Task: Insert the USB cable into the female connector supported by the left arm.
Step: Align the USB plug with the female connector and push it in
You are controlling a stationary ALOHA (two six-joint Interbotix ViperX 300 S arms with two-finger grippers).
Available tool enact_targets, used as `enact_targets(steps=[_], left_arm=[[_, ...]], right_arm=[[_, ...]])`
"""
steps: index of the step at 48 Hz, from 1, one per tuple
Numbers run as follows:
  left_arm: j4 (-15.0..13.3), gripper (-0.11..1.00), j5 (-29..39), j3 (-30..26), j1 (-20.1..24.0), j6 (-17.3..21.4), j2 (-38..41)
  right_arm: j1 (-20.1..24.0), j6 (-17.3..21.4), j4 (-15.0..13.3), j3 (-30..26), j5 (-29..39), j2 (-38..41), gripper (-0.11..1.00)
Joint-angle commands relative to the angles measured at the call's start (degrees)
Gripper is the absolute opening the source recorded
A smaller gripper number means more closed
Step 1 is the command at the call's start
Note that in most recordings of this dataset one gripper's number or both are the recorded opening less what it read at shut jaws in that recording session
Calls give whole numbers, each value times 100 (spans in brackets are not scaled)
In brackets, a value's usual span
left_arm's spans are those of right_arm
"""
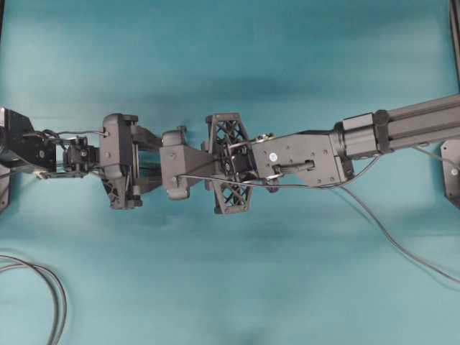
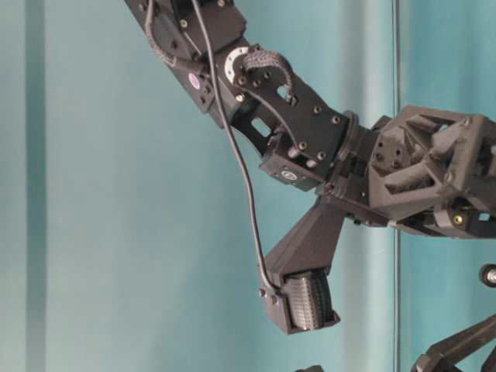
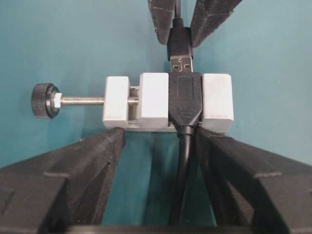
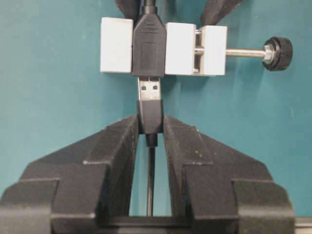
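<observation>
While the left tool [image 3: 187, 141] spans the female connector [image 3: 168, 102] wide, the right tool [image 4: 150, 129], pinching the USB cable [image 4: 150, 114], must push toward twelve o'clock to seat its tip.

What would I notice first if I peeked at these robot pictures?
Two black arms meet nose to nose above the teal table. The right gripper pinches the USB cable, whose silver tip sits right at the mouth of the female connector. That white block with a long screw knob rests just beyond the left gripper fingers.
</observation>
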Motion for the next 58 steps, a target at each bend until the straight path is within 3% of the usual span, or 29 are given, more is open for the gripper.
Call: enact_targets(steps=[1, 58], left_arm=[[-9, 77, 18, -44, 35, 35, -53], [-9, 77, 114, -105, 26, -9, -105]], right_arm=[[-18, 26, -88, -141, -35, -158, 19], [35, 264, -88, 70, -193, -378, 19]])
